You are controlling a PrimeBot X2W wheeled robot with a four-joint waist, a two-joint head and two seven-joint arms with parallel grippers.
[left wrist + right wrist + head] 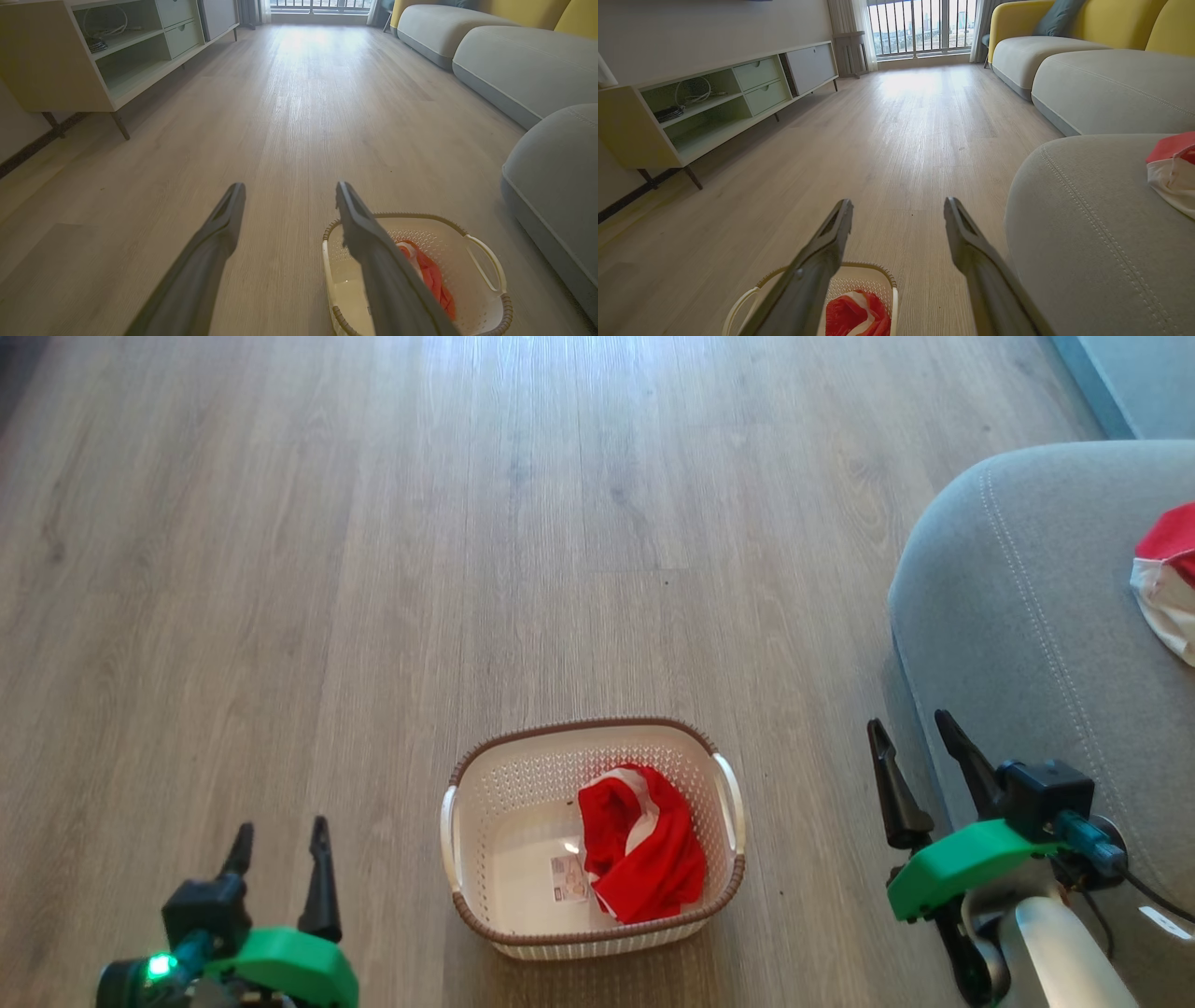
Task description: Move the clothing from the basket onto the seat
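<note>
A living room in a home, as I see it from where I stand. A pale wood-plank floor (pixel 896 121) stretches ahead to a tall window (pixel 920 28) with a barred railing and city buildings beyond (curtains (pixel 845 18) pulled to the sides). On my right is a grey sofa (pixel 1087 242) in rounded sections, with yellow backrests (pixel 1111 18) and a dark cushion (pixel 1057 17). On my left, a low cabinet (pixel 640 126) on slim legs holds two drawers (pixel 759 74) and loose cables (pixel 691 93) on an open shelf. A cream laundry basket (pixel 588 721) sits on the floor before me.
</note>
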